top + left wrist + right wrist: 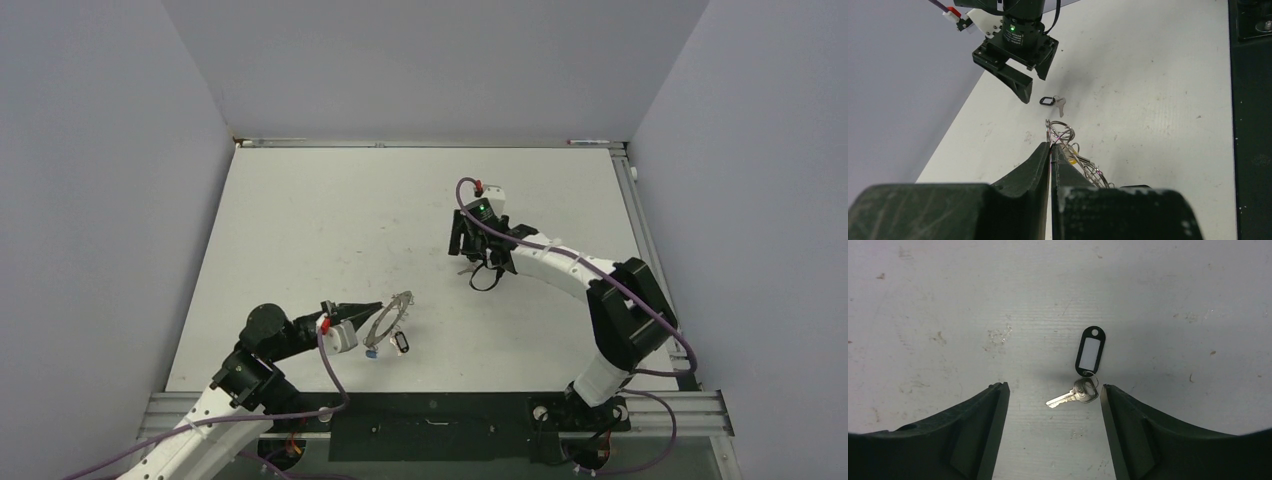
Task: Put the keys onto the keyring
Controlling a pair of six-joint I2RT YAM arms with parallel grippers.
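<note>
One loose black-tagged key lies right of centre | my right gripper above it, jaws apart, likely for pickup | left gripper clamped on keyring, near-left, tilted up to receive it.

light: bright, diffuse — even | shadows: soft, faint | focus: sharp

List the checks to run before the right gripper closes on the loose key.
1. Right gripper open: ok.
2. Loose key between its fingers, flat on the table: ok, though off-centre.
3. Black tag attached to that key: ok.
4. Left gripper shut on the keyring: ok.
5. Right fingers low enough to grasp: not yet.
</note>
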